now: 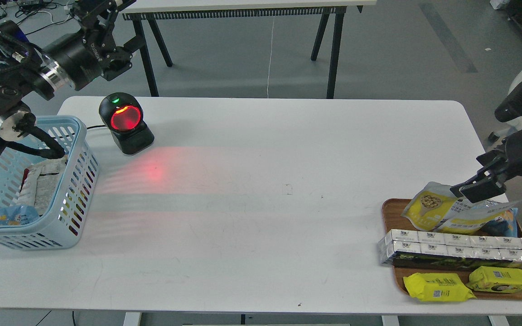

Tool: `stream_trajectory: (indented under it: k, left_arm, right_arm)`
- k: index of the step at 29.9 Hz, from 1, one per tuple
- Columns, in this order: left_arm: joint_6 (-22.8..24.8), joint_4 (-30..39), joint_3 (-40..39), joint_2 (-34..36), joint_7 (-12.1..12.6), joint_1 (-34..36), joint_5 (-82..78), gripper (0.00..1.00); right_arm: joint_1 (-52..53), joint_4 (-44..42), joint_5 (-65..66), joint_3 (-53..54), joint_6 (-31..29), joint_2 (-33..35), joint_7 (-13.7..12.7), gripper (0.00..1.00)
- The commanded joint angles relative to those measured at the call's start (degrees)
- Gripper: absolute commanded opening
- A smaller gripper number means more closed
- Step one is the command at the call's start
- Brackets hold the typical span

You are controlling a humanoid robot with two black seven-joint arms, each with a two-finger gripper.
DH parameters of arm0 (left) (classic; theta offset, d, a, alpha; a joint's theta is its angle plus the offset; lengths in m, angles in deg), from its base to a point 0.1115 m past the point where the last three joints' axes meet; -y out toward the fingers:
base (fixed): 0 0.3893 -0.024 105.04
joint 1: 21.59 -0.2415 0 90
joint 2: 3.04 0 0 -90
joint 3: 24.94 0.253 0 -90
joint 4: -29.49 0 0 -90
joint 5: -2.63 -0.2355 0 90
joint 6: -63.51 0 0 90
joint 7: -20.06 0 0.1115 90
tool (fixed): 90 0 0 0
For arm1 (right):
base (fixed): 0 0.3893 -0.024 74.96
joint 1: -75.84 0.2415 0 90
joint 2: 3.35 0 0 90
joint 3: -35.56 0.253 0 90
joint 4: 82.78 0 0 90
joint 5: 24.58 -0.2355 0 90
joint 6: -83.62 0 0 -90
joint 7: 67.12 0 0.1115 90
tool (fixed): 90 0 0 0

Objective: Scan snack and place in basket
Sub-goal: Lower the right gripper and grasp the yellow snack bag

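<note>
Snack pouch (429,207), yellow and white with pale round beans pictured on its front, lies tilted at the back of the brown wooden tray (390,209) at the table's right end, leaning over a silvery crinkled bag (492,210) with a blue edge. From where I stand the right gripper (475,189) hangs just above and to the right of the pouch, its dark fingers close against the pouch's upper right corner; I cannot tell whether they touch it, nor whether the fingers are parted or pressed together. In front of the pouch a long row of white cartons (462,246) crosses the tray, and two flat bright-yellow packs (437,287) lie nearest the table's front edge.

Far across the white table (261,190), at the left end, sits the light blue basket (77,181) with a printed wrapper inside. The left gripper (102,18) is raised well above and behind it, seen dark and from the side, so its state is unclear too. A black scanner (125,123) glows red beside the basket, casting red light on the tabletop.
</note>
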Motion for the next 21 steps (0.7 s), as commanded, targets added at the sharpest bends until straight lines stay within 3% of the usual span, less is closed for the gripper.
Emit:
stream_trajectory:
  k: [1,21]
  left_arm:
    - [0.0,-0.08,0.0,-0.01,0.0,-0.25,0.0,1.0]
    - [0.0,-0.35,-0.18,0.16,0.0,-0.34,0.0,1.0]
  right_arm:
    - [-0.35,-0.12,0.44,0.49,-0.01,-0.42,0.01,0.98]
    - [-15.2,-11.63,2.02,9.98,-0.01,-13.16,0.01,0.97]
